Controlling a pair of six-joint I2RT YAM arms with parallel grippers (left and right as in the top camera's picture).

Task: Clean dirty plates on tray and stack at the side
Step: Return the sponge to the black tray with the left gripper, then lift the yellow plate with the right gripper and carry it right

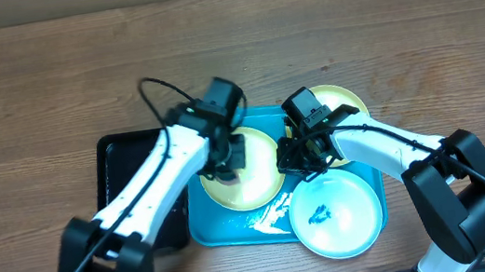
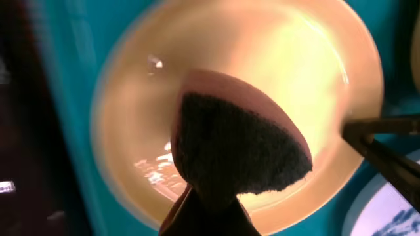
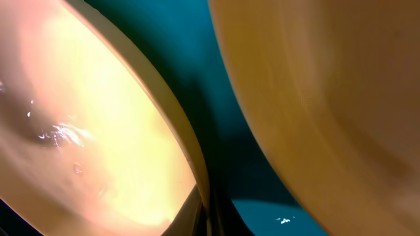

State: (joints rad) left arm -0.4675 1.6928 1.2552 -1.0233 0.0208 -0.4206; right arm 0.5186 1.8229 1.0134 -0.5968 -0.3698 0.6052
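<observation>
A yellow-green plate lies in the cyan tray. My left gripper is shut on a sponge with a dark scrub face, and holds it in the air above this plate's left part. My right gripper is shut on the plate's right rim. A second yellow-green plate sits at the tray's far right corner. A light blue plate with a dark smudge rests at the near right.
A black tray lies to the left of the cyan tray, under my left arm. A white smear marks the cyan tray floor near the front. Bare wooden table surrounds both trays.
</observation>
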